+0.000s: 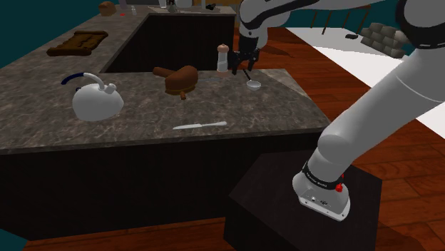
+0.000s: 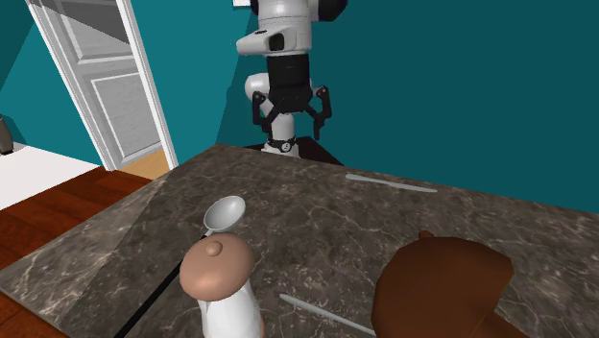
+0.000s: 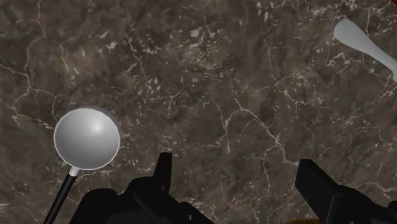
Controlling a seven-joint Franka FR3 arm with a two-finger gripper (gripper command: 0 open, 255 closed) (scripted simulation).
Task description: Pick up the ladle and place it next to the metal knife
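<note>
Hovers with gripper [image 3: 236, 164] spread and empty just beside the grey ladle [image 3: 86, 138] on the countertop [image 1: 142, 118] — grasp, lift, placement by the knife [image 1: 200, 125] not yet done.

White kettle [image 1: 96, 102], brown-capped white shaker [image 1: 223, 58], brown wooden block [image 1: 180, 78], dark marbled counter [image 1: 242, 107]

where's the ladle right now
In the shoulder view the ladle lies on the counter toward the right, beside the white grinder, near the open claw.
</note>
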